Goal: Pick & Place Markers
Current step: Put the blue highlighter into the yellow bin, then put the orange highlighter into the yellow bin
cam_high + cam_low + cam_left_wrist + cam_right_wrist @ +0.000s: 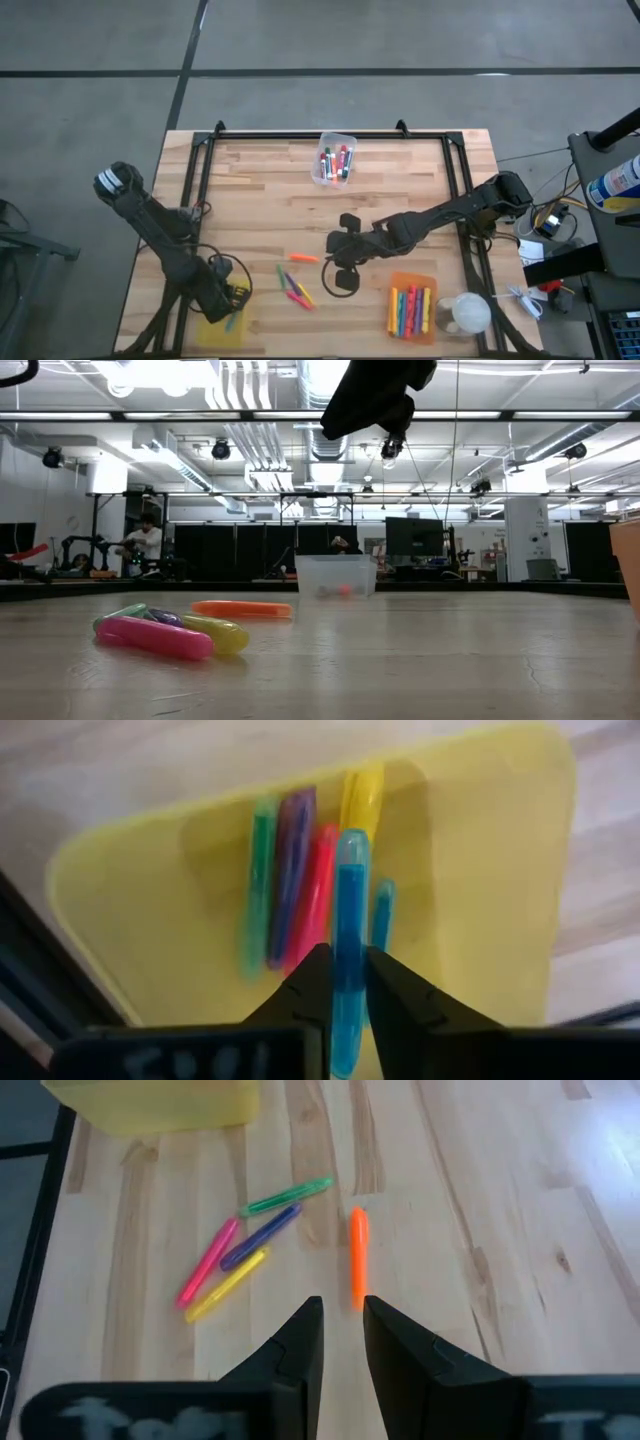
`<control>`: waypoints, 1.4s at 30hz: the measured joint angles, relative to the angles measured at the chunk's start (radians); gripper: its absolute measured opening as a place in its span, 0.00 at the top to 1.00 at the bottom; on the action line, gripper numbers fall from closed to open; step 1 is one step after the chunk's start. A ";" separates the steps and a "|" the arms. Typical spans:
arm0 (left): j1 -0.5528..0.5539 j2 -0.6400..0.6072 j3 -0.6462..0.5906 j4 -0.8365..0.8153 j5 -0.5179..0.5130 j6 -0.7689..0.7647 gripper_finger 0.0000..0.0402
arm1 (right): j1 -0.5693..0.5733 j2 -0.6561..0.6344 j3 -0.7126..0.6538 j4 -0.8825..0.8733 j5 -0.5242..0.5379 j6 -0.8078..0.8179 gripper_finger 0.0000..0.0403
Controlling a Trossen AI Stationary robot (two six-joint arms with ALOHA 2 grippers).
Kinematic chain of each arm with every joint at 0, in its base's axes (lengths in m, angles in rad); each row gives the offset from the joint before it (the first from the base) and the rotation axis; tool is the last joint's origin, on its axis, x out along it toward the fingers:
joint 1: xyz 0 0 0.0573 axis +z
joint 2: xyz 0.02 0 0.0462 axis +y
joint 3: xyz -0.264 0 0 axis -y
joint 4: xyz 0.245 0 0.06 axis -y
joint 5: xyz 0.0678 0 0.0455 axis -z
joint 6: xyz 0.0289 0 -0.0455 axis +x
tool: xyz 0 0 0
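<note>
My left gripper (346,988) stands over the yellow bin (480,870) at the table's near left (205,335) and is shut on a blue marker (350,890). Green, purple, pink, yellow and a short blue marker lie in that bin. My right gripper (342,1330) hovers mid-table (335,250), open by a narrow gap with nothing between its fingers. It stands just short of a lone orange marker (357,1255) lying flat on the wood. Beside that lie green, purple, pink and yellow markers (235,1255), also seen in the low view (160,632). My left gripper pinches the blue marker by its two long sides (348,965) between its two fingers, about midway along it. The fingers come from above, pointing steeply down. The marker's far end (351,845) reaches out over the markers in the yellow bin; whether it touches them I cannot tell.
A clear bin (335,160) with several markers stands at the table's far middle. An orange bin (413,310) with several markers sits near right, a white round object (470,312) beside it. Black frame rails (200,180) run along the table's left, right and far sides.
</note>
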 joint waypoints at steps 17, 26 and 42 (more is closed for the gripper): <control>-0.004 -0.059 0.031 0.001 -0.060 0.190 0.63 | -0.017 0.000 0.000 0.032 0.098 0.088 0.83; -0.031 -0.189 0.198 0.015 -0.505 0.462 0.63 | -0.029 0.014 -0.001 0.213 0.006 0.025 0.80; -0.033 -0.235 0.450 0.078 -0.837 1.002 0.63 | -0.070 0.185 0.019 0.205 -0.081 0.045 0.56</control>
